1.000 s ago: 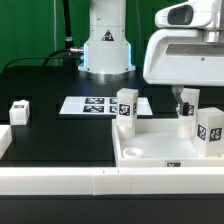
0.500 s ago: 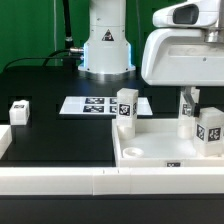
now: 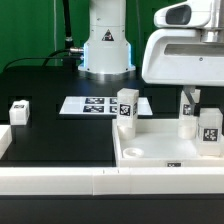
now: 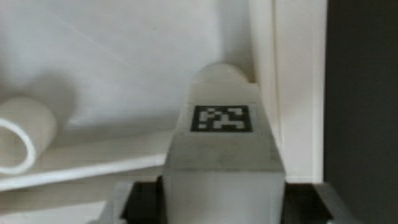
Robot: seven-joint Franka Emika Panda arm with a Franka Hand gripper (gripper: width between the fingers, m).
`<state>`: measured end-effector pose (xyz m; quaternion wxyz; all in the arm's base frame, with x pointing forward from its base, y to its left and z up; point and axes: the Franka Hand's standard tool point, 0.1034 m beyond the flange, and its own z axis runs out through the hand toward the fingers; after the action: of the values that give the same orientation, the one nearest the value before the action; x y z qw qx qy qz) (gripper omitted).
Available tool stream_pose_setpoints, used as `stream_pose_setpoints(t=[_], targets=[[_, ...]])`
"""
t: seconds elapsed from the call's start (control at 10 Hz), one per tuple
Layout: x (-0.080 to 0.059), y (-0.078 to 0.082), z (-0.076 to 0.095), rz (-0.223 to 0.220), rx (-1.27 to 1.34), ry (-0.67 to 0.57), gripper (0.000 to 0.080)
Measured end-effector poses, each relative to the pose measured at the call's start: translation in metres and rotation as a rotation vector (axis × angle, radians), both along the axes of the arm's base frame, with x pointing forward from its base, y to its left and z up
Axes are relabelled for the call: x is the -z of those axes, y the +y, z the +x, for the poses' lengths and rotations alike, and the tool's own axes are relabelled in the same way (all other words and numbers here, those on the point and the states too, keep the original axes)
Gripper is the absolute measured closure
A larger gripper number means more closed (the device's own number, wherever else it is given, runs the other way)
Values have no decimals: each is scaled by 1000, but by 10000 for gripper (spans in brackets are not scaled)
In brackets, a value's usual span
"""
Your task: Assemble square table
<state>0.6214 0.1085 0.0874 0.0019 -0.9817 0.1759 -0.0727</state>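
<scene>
The white square tabletop (image 3: 150,150) lies rim up at the exterior view's lower right. My gripper (image 3: 188,98) hangs over its right side, shut on an upright white leg (image 3: 188,120) that stands inside the tray. In the wrist view the gripper (image 4: 222,198) shows dark fingers (image 4: 143,200) on both sides of this tagged leg (image 4: 222,130), close to the tray's rim (image 4: 294,80). A second leg (image 3: 211,130) stands farther from the camera at the right. A third leg (image 3: 125,105) stands at the tray's far left corner. A fourth leg (image 3: 18,111) lies loose at the far left.
The marker board (image 3: 92,104) lies flat behind the tray, in front of the robot base (image 3: 105,50). A low white border rail (image 3: 60,182) runs along the front and up the left edge. A round socket (image 4: 22,130) shows in the tray floor.
The gripper's fingers have closed on the held leg. The near right leg looks slightly turned. The other parts have not moved.
</scene>
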Motion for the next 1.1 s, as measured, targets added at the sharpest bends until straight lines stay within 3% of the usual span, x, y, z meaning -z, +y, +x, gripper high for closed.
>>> stream_pose_setpoints(t=[0.5,0.8,1.1], targets=[[1,2,-2,93,655,0,515],[1,2,-2,116,799,5,515],[3,5,-5,99,713,19,177]])
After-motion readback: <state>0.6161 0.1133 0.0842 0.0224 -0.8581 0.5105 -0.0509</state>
